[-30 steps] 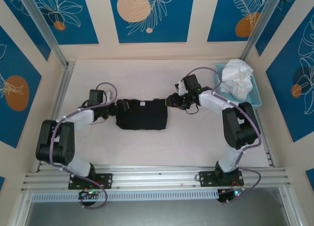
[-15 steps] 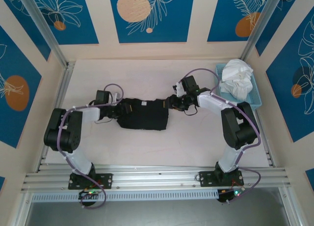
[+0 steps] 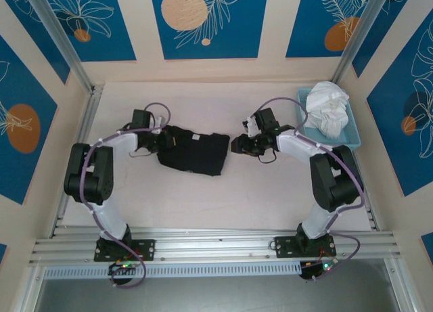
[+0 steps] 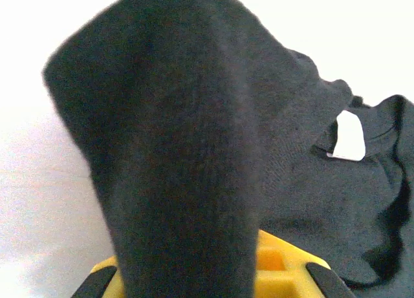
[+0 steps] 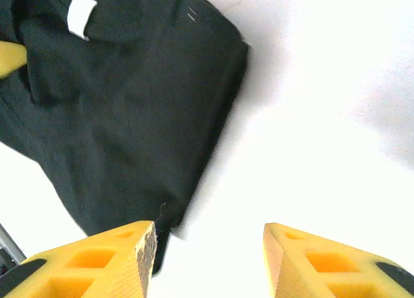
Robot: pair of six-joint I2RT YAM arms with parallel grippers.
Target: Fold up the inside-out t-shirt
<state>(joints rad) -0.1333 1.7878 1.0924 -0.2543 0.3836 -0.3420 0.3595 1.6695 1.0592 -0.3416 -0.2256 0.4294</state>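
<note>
One edge of the t-shirt (image 3: 194, 153) sits inside the left pincer (image 3: 162, 141).

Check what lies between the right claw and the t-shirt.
Bare table: the top view shows a narrow pale strip between the right claw and the t-shirt; the right wrist view shows no such gap, as the t-shirt's edge shows behind the left-hand finger.

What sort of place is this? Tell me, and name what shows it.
Probably a robot lab work cell, not a home: a left arm and a right arm bolted to an aluminium rail, a pale table boxed in by blue-patterned panels, and a black t-shirt lying on it.
</note>
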